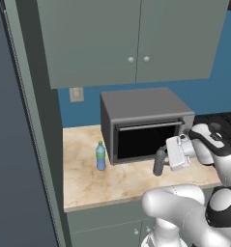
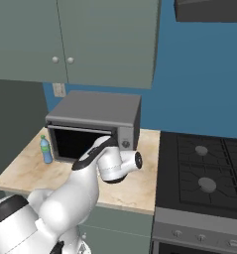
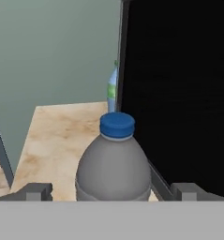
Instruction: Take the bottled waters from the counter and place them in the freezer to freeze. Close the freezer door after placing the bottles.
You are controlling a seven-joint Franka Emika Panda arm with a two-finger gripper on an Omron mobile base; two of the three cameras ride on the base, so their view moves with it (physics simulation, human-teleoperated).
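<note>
You have the gripper spread wide, one finger on each side of the grey bottle; in the hand view that grey bottle stands between the two fingertips, and no contact can be confirmed. The bottle stands upright on the counter, near its front edge, just in front of the microwave door. Its cap reads blue in the hand view.

The blue bottle stands upright toward the counter's left end, just beside the microwave's front left corner; from the right base view you see it at the same spot, well apart from the arm.

The freezer wall rises along the counter's left edge. The stove borders the counter's right end.
</note>
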